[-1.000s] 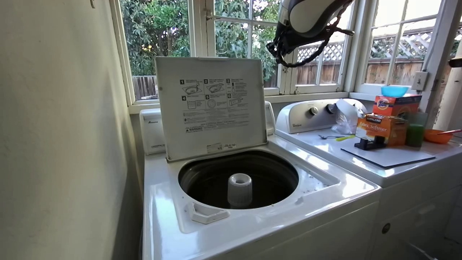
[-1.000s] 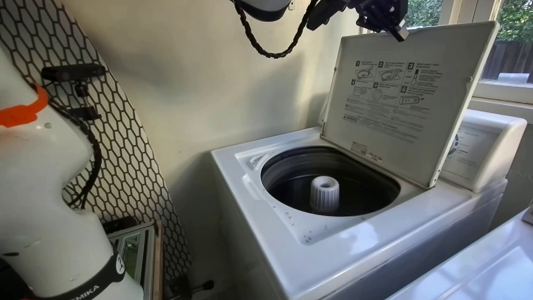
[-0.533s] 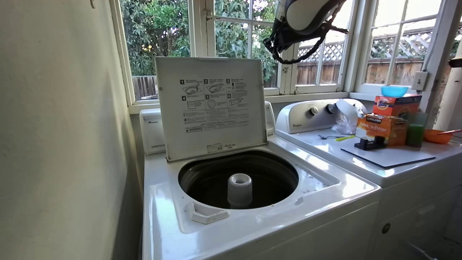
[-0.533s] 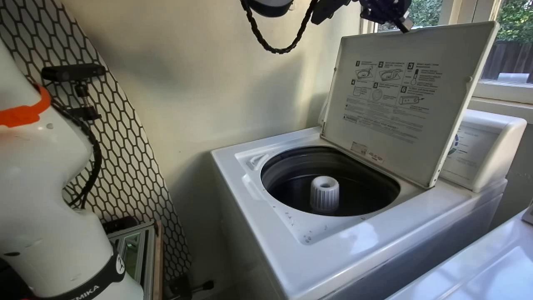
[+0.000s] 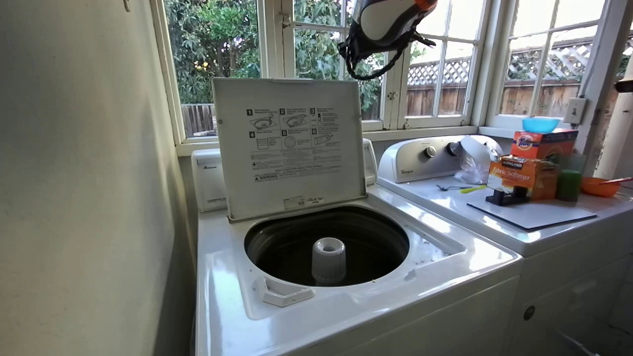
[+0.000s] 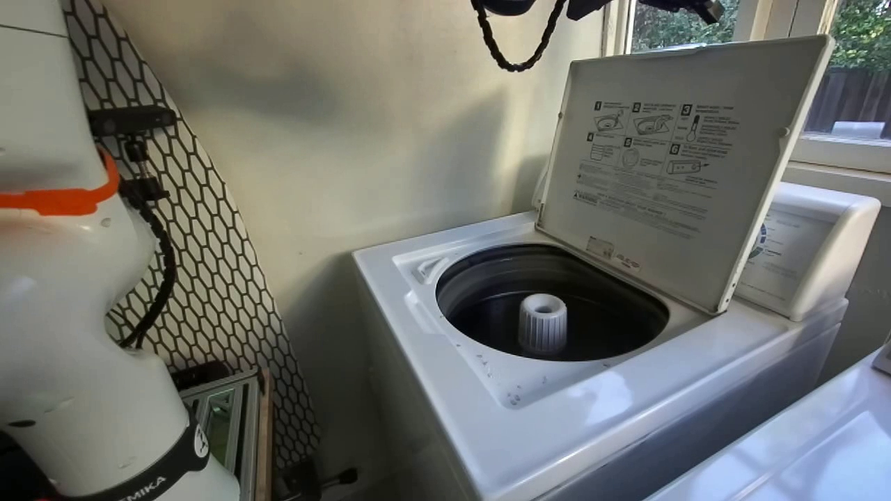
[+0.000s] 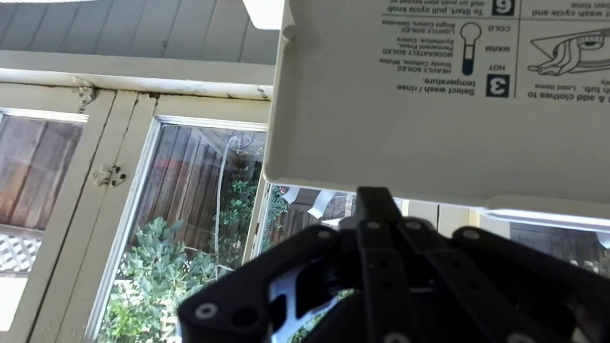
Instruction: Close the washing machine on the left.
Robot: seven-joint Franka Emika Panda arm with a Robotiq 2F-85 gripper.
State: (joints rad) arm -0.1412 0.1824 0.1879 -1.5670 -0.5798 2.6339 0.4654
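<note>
The washing machine (image 5: 356, 316) is a white top-loader with its lid (image 5: 292, 148) standing upright against the back panel; it also shows in an exterior view (image 6: 431, 334). The dark round tub and white agitator (image 6: 543, 323) are uncovered. The lid's printed underside shows upside down in the wrist view (image 7: 381, 138). My gripper (image 7: 379, 197) is shut and empty; in the wrist view its fingertips overlap the lid's upper edge. In an exterior view the gripper (image 6: 710, 10) is above that edge, mostly cut off by the frame top. Whether it touches the lid cannot be told.
A window (image 5: 326, 39) stands behind the lid and a wall (image 5: 89, 198) runs close beside the washer. A second white appliance (image 5: 435, 190) stands alongside, with a softener box (image 5: 519, 175), a detergent box (image 5: 544, 143) and bowls on top.
The arm has risen and moved toward the window and over the lid's top edge. The gripper has gone from in front of the lid's edge to above it. The lid has not moved.
</note>
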